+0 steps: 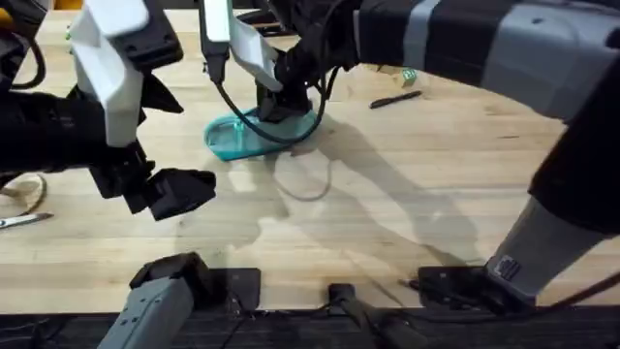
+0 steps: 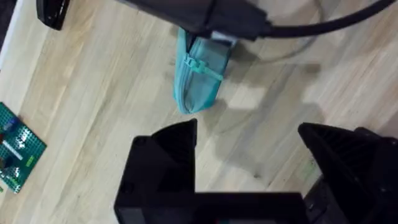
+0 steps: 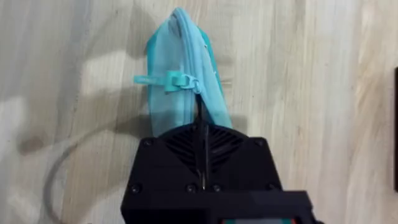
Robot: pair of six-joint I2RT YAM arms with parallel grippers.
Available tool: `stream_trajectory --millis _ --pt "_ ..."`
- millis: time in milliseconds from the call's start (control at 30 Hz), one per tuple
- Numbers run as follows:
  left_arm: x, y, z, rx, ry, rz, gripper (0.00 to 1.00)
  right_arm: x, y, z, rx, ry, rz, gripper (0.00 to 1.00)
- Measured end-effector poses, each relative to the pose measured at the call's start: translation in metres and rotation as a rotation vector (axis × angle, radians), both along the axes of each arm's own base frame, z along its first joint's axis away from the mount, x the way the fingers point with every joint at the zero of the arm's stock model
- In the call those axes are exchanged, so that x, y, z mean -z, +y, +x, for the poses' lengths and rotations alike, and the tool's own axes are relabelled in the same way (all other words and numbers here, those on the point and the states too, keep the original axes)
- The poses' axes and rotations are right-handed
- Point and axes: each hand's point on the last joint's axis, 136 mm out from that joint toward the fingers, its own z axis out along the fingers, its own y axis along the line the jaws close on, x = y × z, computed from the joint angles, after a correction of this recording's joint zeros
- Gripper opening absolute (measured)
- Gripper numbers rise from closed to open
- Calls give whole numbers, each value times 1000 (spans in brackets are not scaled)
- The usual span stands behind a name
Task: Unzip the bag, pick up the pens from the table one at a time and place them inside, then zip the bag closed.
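Observation:
The teal bag [image 1: 237,138] lies on the table [image 1: 407,194] at the back, left of centre. Its zip [image 3: 186,37] runs along the top ridge, with the pull tab [image 3: 155,81] sticking out sideways. My right gripper [image 3: 202,134] reaches across and is shut on one end of the bag [image 3: 177,62], seen from above at the right gripper [image 1: 281,105]. A thin black pen [image 1: 395,99] lies farther right near the back. My left gripper [image 2: 249,146] hovers open and empty short of the bag [image 2: 196,81], and from above the left gripper [image 1: 179,194] sits to the bag's front left.
A green circuit board [image 2: 13,152] and a black object [image 2: 53,12] lie off to one side of the left gripper. Metal scissors [image 1: 19,221] and a tan loop [image 1: 27,191] rest at the table's left edge. A small green item [image 1: 409,75] sits behind the pen.

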Motion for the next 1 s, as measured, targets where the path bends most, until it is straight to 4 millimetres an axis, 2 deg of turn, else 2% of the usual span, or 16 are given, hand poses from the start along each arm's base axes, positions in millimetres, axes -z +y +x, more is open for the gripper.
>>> stream_trajectory --millis 400,633,667,867,1000 --pt "0 0 0 0 0 0 993 31 7 5 -5 30 -13 30" --pt "0 0 0 0 0 0 993 32 7 6 -4 28 -11 45" --pt "0 0 0 0 0 0 993 32 7 6 -5 27 -10 142" --pt "0 0 0 0 0 0 994 33 6 6 -4 25 -17 960" --pt "0 0 0 0 0 0 994 33 5 5 -4 30 -22 996"
